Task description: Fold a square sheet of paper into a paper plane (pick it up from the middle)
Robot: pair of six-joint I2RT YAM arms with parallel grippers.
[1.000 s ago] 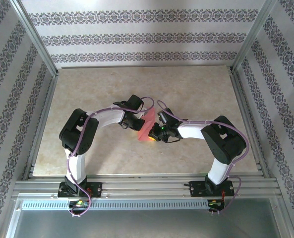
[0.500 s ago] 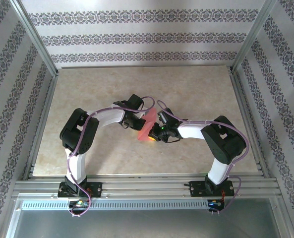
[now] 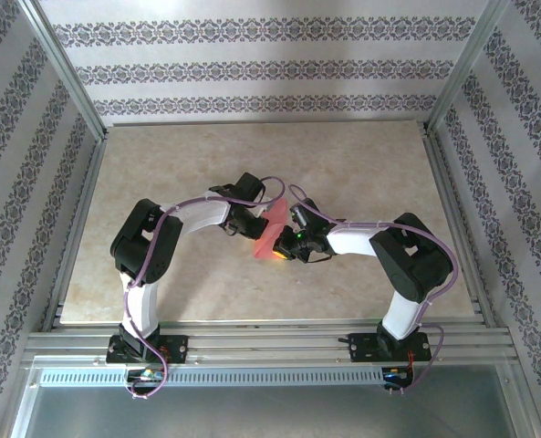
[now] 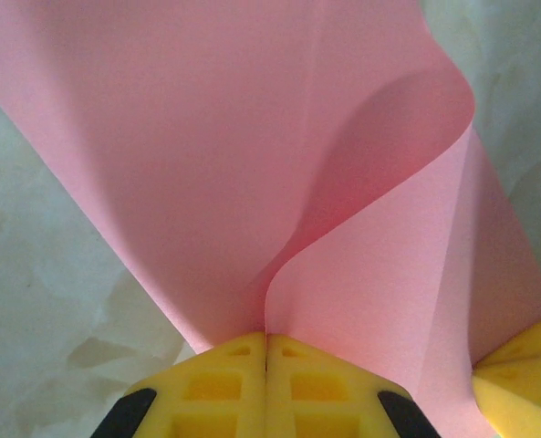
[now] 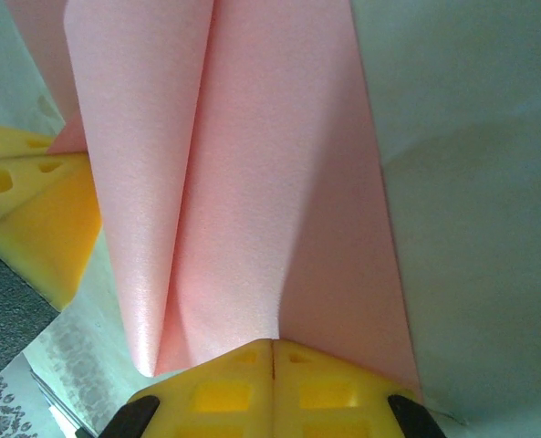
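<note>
The pink square sheet of paper (image 3: 270, 228) hangs above the middle of the table, bent and creased lengthwise, held between both grippers. My left gripper (image 3: 254, 228) is shut on one edge. In the left wrist view its yellow jaws (image 4: 267, 336) pinch the sheet (image 4: 206, 164), which curls up in an S-shaped bend. My right gripper (image 3: 284, 246) is shut on the opposite edge, and its jaws (image 5: 272, 343) clamp the paper (image 5: 279, 182) at a long fold. Each wrist view catches the other gripper's yellow fingers (image 4: 525, 370) (image 5: 33, 205) beside the sheet. The paper plane is not finished yet.
The beige marbled table (image 3: 361, 173) lies under the paper, with open room all round the arms. Aluminium rails (image 3: 270, 339) run along the near edge, and patterned walls close in the left, right and back.
</note>
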